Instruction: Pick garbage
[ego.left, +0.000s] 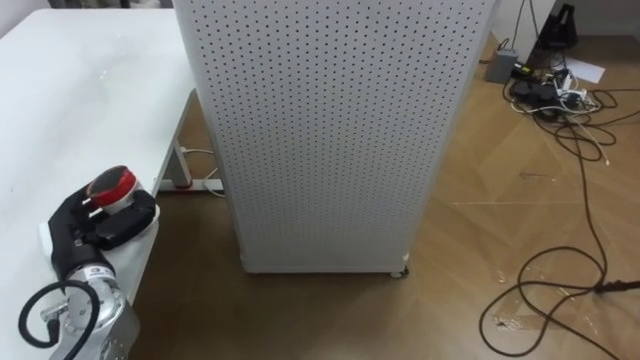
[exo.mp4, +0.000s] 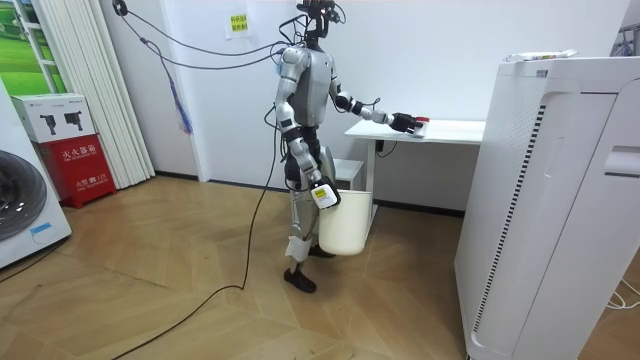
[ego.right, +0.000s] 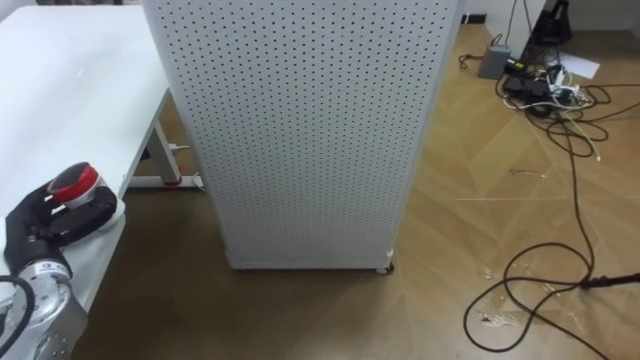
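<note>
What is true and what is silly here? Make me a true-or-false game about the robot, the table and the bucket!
1. The robot's left hand is at the edge of the white table. True.
2. The thing in that hand is blue. False: the hand is curled round a red thing.
3. The white bucket stands on the table. False: it is down beside the robot's legs, at its right hand.
4. A tall white panel full of little holes stands on the wooden floor next to the table. True.
5. The floor has a carpet and no wires. False: it is bare wood, and dark cables lie on it.
</note>
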